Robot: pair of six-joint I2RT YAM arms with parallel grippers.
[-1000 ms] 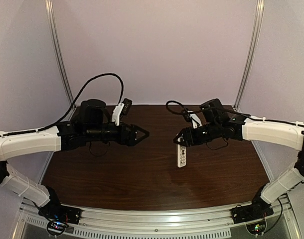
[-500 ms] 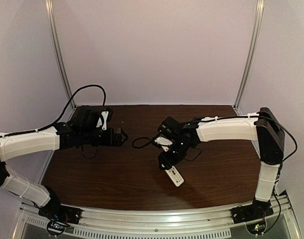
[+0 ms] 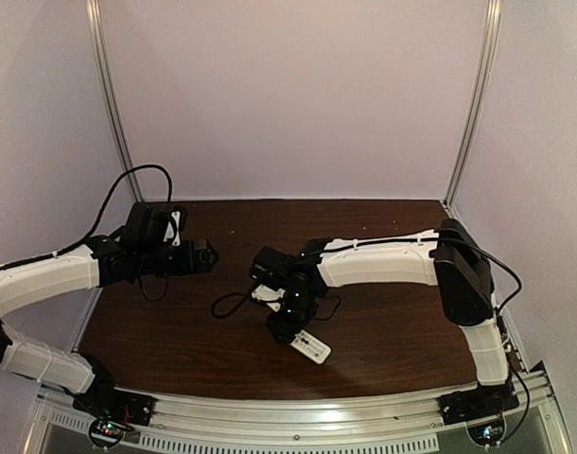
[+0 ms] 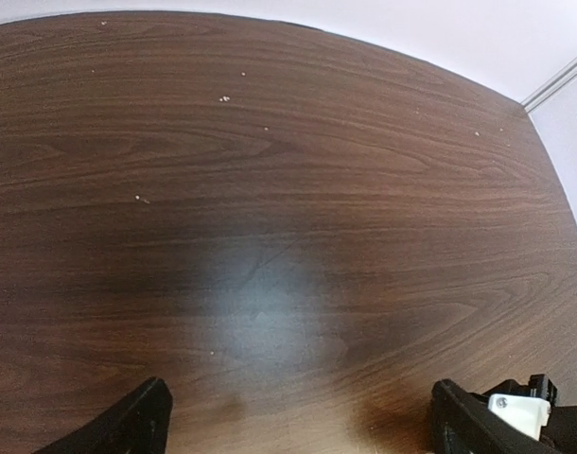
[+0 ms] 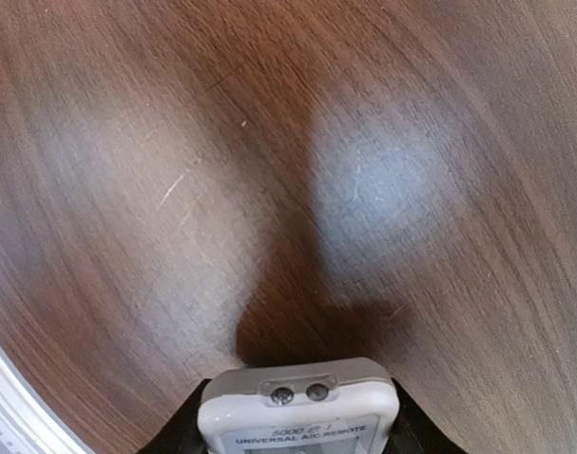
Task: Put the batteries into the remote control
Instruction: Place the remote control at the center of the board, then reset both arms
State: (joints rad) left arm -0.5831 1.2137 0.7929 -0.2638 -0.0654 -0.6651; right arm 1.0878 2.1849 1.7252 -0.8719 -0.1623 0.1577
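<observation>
Spreading across every view was the dark brown wood-grain table [image 3: 175,326], and over its near middle reached the white-and-black right arm [image 3: 378,265], while the matching left arm [image 3: 43,279] hung back over the left side.

The small white slim rectangular remote control [image 3: 312,349] was low over the table's near edge, gripped at one end by the right gripper [image 3: 290,329]. Its jaws were part-closed on the handset's sides. Whether the remote touched the wood could not be told. The left gripper [image 3: 208,255] stood spread wide and empty, well apart from the remote.

The step in hand looked like positioning the remote, with loading not yet begun. No orange battery showed in any view. The next move would likely call for setting down the handset with its button face up and letting it go, then finding the batteries.

The overhead view alone showed both arms and the gap between them. The right wrist view alone showed the remote's front face turned toward the camera, with printed lettering, two small emitter lenses [image 5: 295,392] at its tip and dark fingers [image 5: 196,421] on either side. The left wrist view showed only bare wood with pale specks [image 4: 223,97] between its open fingertips [image 4: 145,416].
</observation>
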